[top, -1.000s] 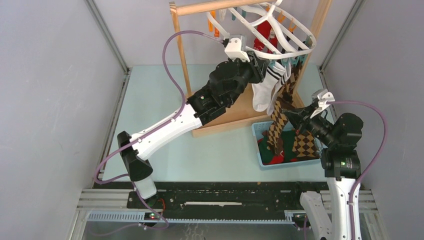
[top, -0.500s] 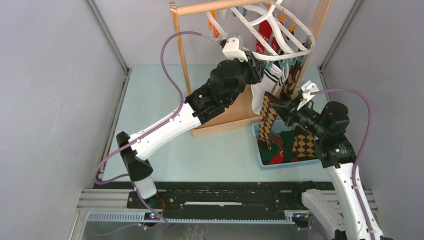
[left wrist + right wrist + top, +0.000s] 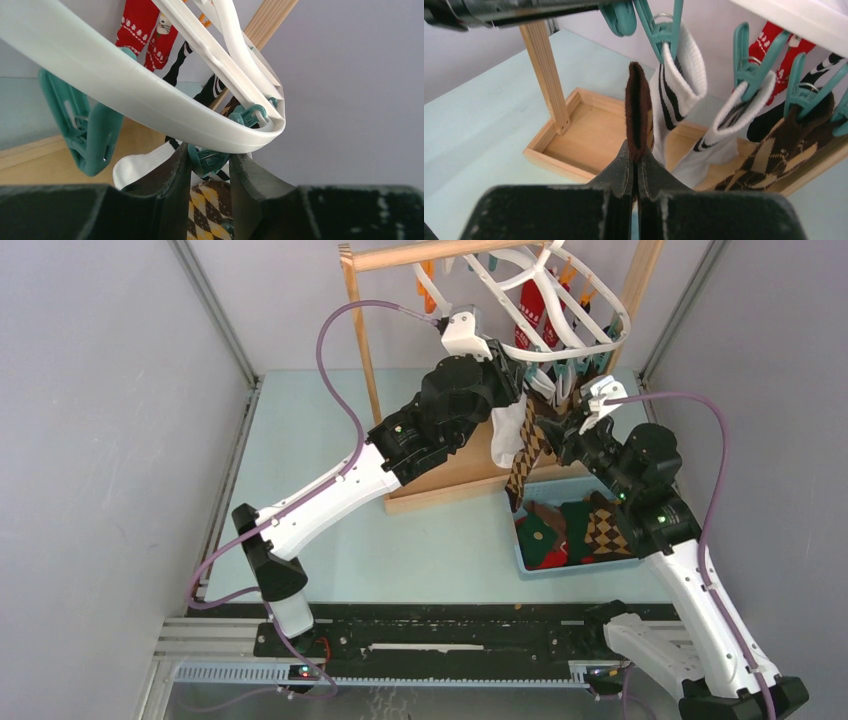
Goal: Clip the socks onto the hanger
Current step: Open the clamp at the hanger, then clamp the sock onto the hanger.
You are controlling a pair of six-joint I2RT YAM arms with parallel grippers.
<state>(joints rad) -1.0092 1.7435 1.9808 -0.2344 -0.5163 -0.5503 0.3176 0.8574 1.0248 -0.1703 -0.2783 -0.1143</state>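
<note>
White plastic oval hanger [image 3: 600, 335] holds several socks [image 3: 679, 75]. Left hand [image 3: 210, 161] squeezes teal clip [image 3: 206, 159]; right hand [image 3: 636, 161] pinches brown argyle sock [image 3: 639, 110]. More remain in blue plastic bin [image 3: 575, 568].

right hand [image 3: 547, 428] | lifted argyle sock [image 3: 524, 462] off bin [image 3: 580, 565] (up to the hanger [image 3: 125, 87])

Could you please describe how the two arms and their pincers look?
Left arm and right arm: white links, black joints. A thin purple cable runs to a white camera housing on each wrist. The left pincer and right pincer have dark matte fingers.
</note>
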